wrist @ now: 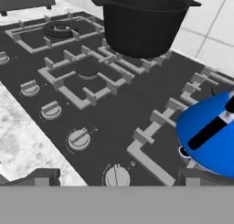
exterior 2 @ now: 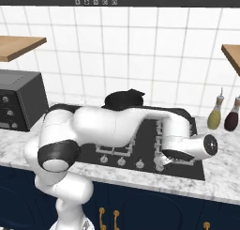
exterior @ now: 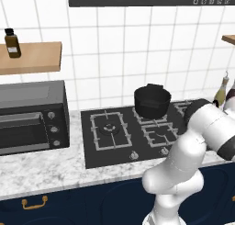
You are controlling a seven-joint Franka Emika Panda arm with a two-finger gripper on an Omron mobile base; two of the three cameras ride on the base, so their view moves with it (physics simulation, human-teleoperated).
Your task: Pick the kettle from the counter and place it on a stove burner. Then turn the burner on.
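In the hand view the bright-blue kettle (wrist: 208, 136), with a black handle across its top, sits on the grate of a front burner at the right edge of the picture. My gripper (wrist: 121, 176) is open. Its two dark fingertips (wrist: 41, 175) stand far apart at the bottom with nothing between them, and the kettle is just beyond the right one. The gripper hangs low over the front edge of the black stove (exterior: 110, 146), above a row of round knobs (wrist: 78, 139). In the right base view my hand (exterior 2: 185, 148) hovers over the stove's right front and hides the kettle.
A black pot (wrist: 141, 22) (exterior: 152, 101) stands on a back burner. A toaster oven (exterior: 32, 116) sits on the marbled counter (exterior: 46, 166) to the left. Two bottles (exterior 2: 214, 114) stand right of the stove. Wooden shelves (exterior: 32, 56) hang on the tiled wall.
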